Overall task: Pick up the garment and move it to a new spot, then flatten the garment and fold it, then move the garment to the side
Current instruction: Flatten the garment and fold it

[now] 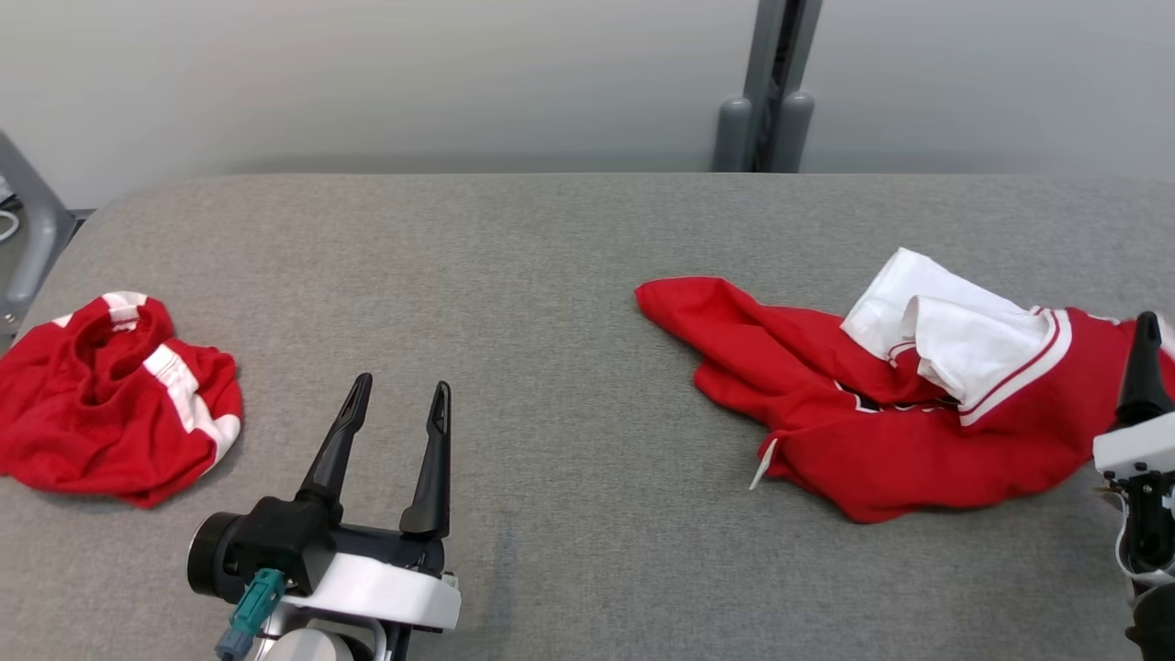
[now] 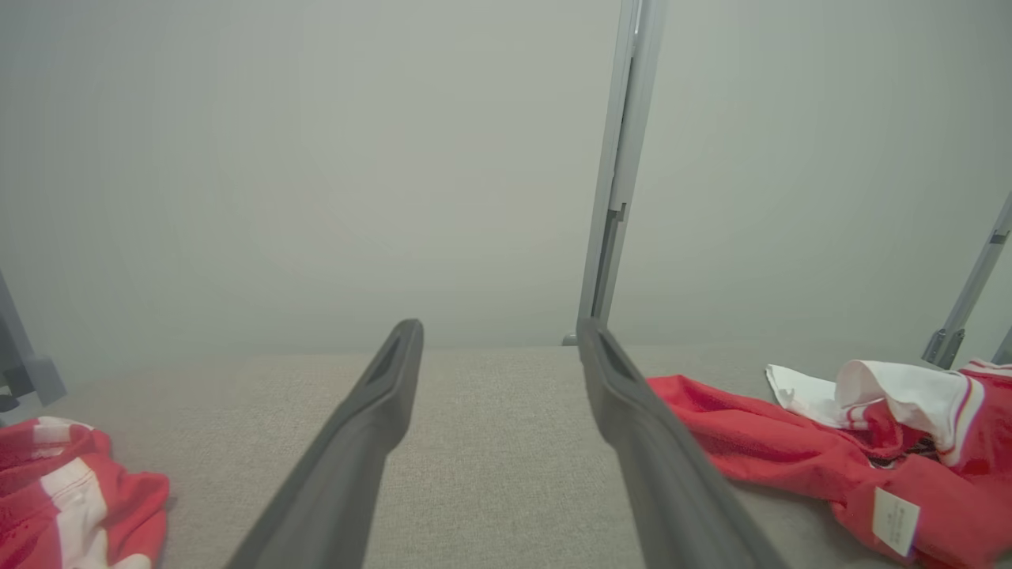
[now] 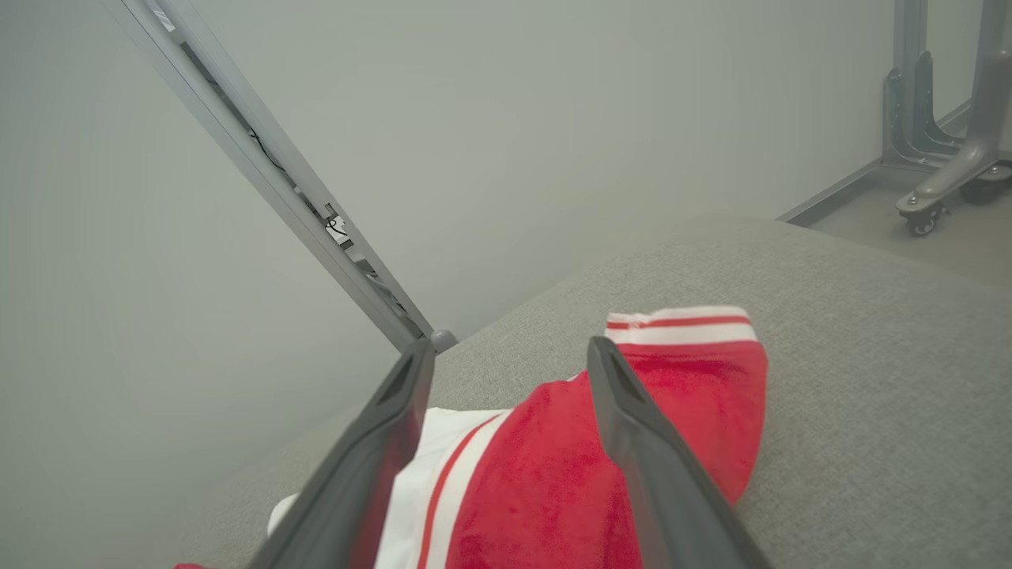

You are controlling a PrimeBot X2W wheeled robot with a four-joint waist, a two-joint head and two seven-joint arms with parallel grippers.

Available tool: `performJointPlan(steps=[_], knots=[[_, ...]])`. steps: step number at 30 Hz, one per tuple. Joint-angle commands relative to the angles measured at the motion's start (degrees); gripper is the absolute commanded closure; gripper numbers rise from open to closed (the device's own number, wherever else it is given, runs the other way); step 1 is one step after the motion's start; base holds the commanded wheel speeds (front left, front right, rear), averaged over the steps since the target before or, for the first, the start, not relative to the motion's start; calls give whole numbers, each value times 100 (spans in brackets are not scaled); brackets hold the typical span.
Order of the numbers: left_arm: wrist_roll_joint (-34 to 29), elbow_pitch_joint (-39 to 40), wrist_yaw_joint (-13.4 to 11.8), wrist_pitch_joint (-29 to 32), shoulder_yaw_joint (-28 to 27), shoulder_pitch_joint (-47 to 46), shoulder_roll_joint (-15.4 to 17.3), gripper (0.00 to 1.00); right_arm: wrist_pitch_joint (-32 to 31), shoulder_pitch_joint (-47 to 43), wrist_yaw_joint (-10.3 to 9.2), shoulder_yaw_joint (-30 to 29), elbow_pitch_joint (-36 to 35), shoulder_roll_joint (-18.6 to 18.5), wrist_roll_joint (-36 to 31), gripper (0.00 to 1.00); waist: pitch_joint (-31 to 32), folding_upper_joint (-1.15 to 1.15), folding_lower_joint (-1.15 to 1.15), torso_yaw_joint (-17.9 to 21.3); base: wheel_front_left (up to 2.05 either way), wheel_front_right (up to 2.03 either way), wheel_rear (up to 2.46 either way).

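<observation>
- Grey woven worktop point(image 1: 587, 275) before a plain pale wall point(image 1: 367, 83), with a grey post point(image 1: 766, 92) rising behind the far edge.
- Task's thing, as judged: the red-and-white garment point(image 1: 918, 431), lying crumpled by the right edge, about midway between the far and near edges. A second red garment point(image 1: 110, 404) lies bunched at the left edge, well apart.
- Left tool point(image 1: 402, 384): fingers spread, grasping nothing, above bare worktop near the near edge.
- Right tool point(image 3: 510, 348): fingers spread over the garment's right end; red cloth lies beneath and between them, not pinched.
- Handling, as judged: light, limp knit that drapes and sags, neither fragile nor slippery. A single pinch would probably lift it as a bundle. Seams and banded edges, such as the striped cuff point(image 3: 680, 324) or the white panel point(image 1: 955, 330), look like the firmest holds; two spaced corners would serve for flattening.
- Head view alone gives the whole layout, with both garments and the gap between them.
- Left wrist view shows the white label point(image 2: 895, 521) face-on; the head view gives it only as a sliver.
- Right wrist view adds the cuff's stripes and a wheeled frame point(image 3: 933, 197) on the floor beyond the worktop.
</observation>
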State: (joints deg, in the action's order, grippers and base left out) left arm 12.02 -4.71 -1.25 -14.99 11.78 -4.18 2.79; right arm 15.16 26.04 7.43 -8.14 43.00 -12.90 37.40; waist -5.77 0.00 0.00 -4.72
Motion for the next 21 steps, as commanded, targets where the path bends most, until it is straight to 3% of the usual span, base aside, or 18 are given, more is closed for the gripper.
performJointPlan(steps=[1, 6, 15, 21], knots=[[-55, -5, 8, -19, -20, -112, 18, 0, 8, 23, 11, 43, -113, -51, -142, 0, 14, 0, 0, 95, 0, 0, 0], [-6, -6, -22, -19, -10, -160, 20, 0, 9, -99, 11, 278, -897, 75, -513, 0, 53, 0, 0, 269, 0, 0, 0], [259, 91, -218, -19, 78, -370, 22, 0, 9, -774, 10, 1283, -3145, 14, -1188, 0, 95, 0, 0, 528, 0, 0, 0], [326, 74, -295, -19, 71, -398, 20, 0, 9, -1384, 7, 1679, -3696, 79, -1602, 0, 105, 0, 0, 585, 0, 0, 0]])
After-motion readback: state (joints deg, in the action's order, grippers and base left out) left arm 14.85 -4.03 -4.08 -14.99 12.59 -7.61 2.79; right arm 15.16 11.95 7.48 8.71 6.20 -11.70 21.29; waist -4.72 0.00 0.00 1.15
